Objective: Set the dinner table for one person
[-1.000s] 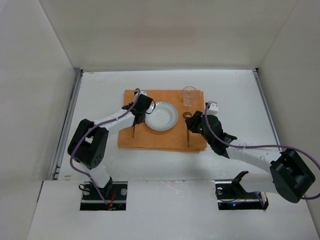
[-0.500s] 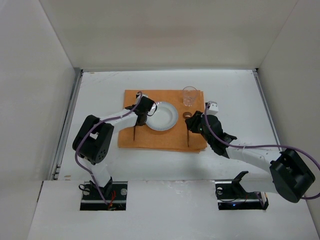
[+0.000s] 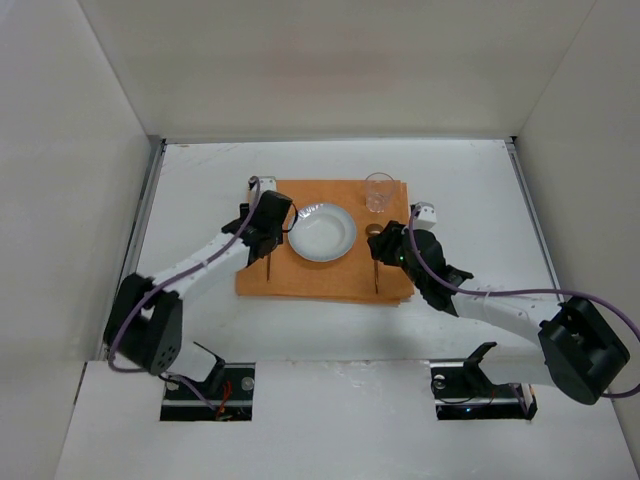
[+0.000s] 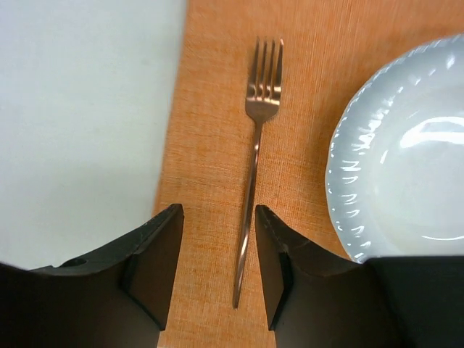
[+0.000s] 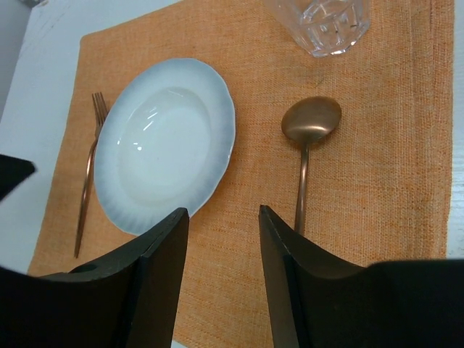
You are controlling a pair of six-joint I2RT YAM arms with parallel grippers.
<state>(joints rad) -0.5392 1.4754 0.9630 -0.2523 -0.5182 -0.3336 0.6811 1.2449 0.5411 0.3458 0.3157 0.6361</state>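
The dinner table [image 3: 200,180] spreads white under both arms, with an orange mat [image 3: 325,285] at its middle. The left gripper [image 4: 217,214] hovers over the mat's left part, jaws apart and empty. A copper fork [image 4: 254,167] lies flat between its fingers, tines toward 12 o'clock. A white plate [image 3: 322,232] sits at the fork's 3 o'clock. A spoon [image 5: 304,145] lies at the plate's 3 o'clock and a glass [image 3: 379,192] at its 1 o'clock. The right gripper [image 5: 222,214] hangs open, holding nothing, just left of the spoon's handle.

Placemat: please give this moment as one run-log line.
fork left of plate; spoon right of plate; glass upright; left hand open; right hand open
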